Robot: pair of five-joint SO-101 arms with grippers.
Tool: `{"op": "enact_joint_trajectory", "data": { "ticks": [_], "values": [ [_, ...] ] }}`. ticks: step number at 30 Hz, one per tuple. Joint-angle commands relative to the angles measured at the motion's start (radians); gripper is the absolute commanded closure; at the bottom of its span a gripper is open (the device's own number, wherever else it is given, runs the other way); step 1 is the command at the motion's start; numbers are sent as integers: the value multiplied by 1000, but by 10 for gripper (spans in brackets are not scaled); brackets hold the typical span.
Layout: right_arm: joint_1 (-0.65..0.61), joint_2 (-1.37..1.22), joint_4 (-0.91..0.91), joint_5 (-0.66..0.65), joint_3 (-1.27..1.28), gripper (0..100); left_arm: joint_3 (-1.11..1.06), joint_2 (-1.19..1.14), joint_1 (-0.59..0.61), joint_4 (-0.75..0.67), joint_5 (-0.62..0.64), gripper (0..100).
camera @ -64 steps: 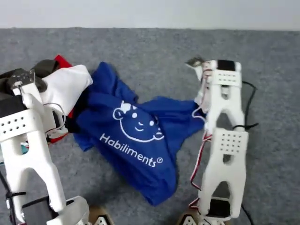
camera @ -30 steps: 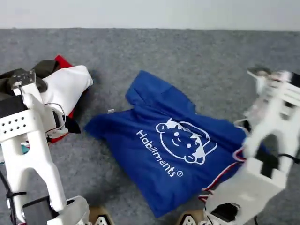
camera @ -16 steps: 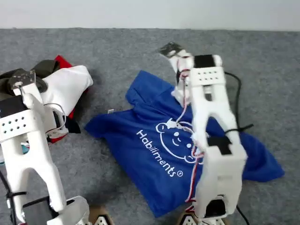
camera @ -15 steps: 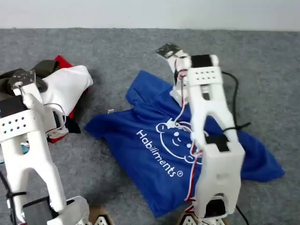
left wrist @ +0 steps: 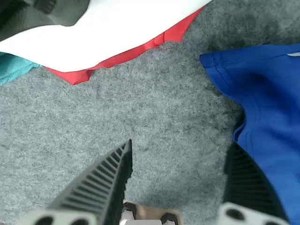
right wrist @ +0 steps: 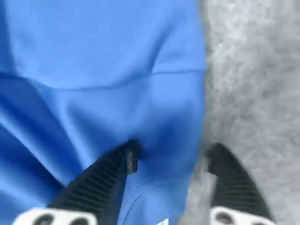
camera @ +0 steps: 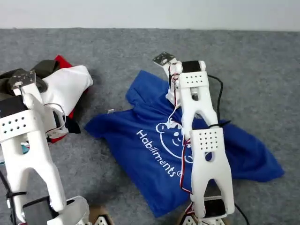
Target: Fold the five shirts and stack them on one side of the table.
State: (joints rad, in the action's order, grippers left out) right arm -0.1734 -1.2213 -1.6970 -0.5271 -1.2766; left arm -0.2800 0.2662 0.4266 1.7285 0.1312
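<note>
grey felt tabletop (camera: 262, 70) runs back to a pale wall. a blue shirt (camera: 117, 131) with a white face print lies spread and rumpled mid-table. a heap with a white shirt (camera: 65, 86) and a red shirt (camera: 61, 62) sits at the left side. the right gripper (right wrist: 171, 157), jaws wide and empty, straddles the blue shirt's edge. the left gripper (left wrist: 180, 154), also spread and empty, hangs over bare felt between the heap and the blue shirt.

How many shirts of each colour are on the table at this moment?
Blue shirt: 1
White shirt: 1
Red shirt: 1
Teal shirt: 1
Dark grey shirt: 1
Total: 5
</note>
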Motion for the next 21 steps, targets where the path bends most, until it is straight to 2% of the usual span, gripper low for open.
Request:
{"op": "enact_joint_trajectory", "data": {
  "ticks": [1,6,11,21],
  "values": [
    [-4,-56,-70,9,-160,916,4,34,2,28,14,702],
    [10,-82,-97,8,-226,987,4,34,2,28,14,702],
    [45,-84,-91,8,-227,990,4,34,2,28,11,702],
    [269,-82,108,8,-229,990,4,35,3,29,9,703]
  ]
}}
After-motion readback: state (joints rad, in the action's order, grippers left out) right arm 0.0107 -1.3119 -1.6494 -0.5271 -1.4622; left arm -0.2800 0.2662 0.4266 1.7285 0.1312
